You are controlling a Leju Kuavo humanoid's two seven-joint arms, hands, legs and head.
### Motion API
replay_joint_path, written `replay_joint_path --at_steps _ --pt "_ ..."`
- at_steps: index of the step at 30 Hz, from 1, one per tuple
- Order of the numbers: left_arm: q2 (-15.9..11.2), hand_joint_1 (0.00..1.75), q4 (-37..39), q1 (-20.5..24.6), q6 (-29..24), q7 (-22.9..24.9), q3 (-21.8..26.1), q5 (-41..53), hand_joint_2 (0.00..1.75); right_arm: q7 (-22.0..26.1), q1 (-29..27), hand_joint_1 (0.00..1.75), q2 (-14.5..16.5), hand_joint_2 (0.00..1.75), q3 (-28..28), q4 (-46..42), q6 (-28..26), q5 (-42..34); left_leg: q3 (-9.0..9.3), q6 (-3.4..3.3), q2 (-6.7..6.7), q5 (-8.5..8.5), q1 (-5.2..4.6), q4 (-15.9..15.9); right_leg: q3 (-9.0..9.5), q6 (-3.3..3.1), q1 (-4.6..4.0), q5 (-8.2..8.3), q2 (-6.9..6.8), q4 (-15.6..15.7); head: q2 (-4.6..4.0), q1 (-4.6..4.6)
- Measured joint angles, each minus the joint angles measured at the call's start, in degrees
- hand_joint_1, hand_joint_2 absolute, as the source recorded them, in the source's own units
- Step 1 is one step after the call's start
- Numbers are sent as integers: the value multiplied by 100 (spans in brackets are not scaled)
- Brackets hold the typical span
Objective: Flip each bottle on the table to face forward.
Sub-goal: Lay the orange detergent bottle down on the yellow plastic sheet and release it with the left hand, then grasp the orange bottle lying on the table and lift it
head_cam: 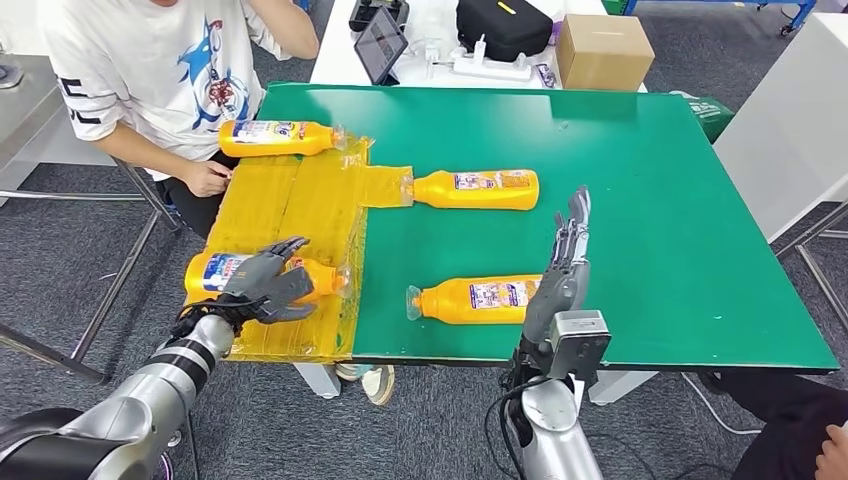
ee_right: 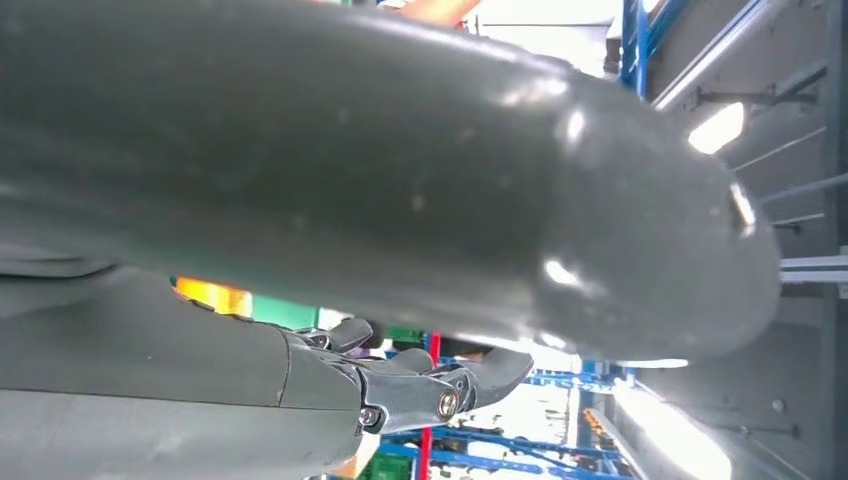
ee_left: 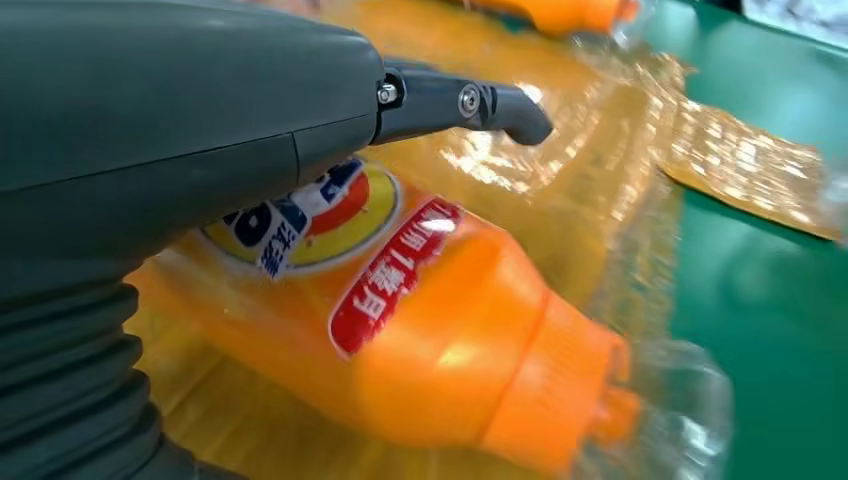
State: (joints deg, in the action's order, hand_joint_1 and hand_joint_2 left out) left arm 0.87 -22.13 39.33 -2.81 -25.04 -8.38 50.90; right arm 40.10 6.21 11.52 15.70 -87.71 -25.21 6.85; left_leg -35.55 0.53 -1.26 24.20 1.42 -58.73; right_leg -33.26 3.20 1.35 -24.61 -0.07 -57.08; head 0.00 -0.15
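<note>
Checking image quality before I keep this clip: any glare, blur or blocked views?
Head view: sharp and evenly lit, with a mild sheen on the yellow plastic sheet. Left wrist view: strong glare on that sheet, far edge soft, the nearest bottle readable. Right wrist view: the right hand blocks most of it, and bright background lights are blown out.

Left hand (head_cam: 262, 288) reaches forward with fingers extended over a bottle (head_cam: 262, 277); right hand (head_cam: 562, 262) is raised upright, fingers extended and holding nothing.
</note>
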Motion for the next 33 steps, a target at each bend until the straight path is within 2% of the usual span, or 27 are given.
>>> replay_joint_path --at_steps 4,12,13,15,16,17,20,23,26,29,33 --pt "1 0 -1 -17 597 -299 146 -304 0 -2 77 0 25 0 -78 180 50 -16 29 1 -1 1 0 1 29 4 0 -2 -1 0 0 1" --pt "12 0 -10 -54 1161 -603 458 -906 0 -1 128 0 44 0 -119 386 49 -4 39 0 1 -2 0 1 37 5 0 1 0 0 0 1" --pt "20 0 -25 -75 1151 -684 528 -1057 0 -8 136 0 44 44 -124 417 52 23 39 0 2 -2 0 1 37 5 -1 1 0 0 0 1" --pt "62 0 -103 -167 953 -922 726 -1538 87 -105 158 0 43 131 -132 506 95 171 38 0 4 -1 0 1 33 5 -1 2 2 0 0 2" --pt "108 0 -201 -260 678 -1078 877 -1894 131 -234 179 0 35 175 -132 587 152 347 36 1 7 -1 0 1 28 3 -1 3 4 0 0 2" --pt "171 0 -361 -380 282 -1211 1055 -2267 175 -419 208 0 18 175 -122 693 234 576 30 1 12 -1 0 0 18 0 -1 6 7 0 0 3" --pt "390 0 -1118 -745 -1052 -1465 1557 -3118 175 -930 287 0 -98 175 -61 1101 427 1314 -1 -3 29 -5 0 -2 -21 -7 -1 16 14 0 0 4" --pt "489 0 -1863 -998 -1778 -1506 1745 -3325 175 -1219 368 0 -237 175 -23 1437 477 1768 -19 -6 27 -10 0 -3 -34 -6 -1 17 13 -1 0 2" --pt "546 0 -2663 -1285 -2398 -1524 1719 -3459 175 -1707 512 0 -437 175 16 1712 641 2302 -30 -6 27 -9 0 -4 -45 -5 0 17 13 -1 0 2" --pt "585 0 -3411 -1579 -2749 -1534 1507 -3470 175 -2104 694 0 -713 175 25 1962 834 2659 -45 -7 21 -9 -2 -5 -57 -5 1 16 12 -1 0 2" --pt "653 0 -4111 -1971 -2738 -1535 1125 -3483 175 -2542 979 0 -1099 175 47 2305 1311 2978 -52 -8 16 -7 -6 -6 -64 -3 5 17 11 0 0 2"
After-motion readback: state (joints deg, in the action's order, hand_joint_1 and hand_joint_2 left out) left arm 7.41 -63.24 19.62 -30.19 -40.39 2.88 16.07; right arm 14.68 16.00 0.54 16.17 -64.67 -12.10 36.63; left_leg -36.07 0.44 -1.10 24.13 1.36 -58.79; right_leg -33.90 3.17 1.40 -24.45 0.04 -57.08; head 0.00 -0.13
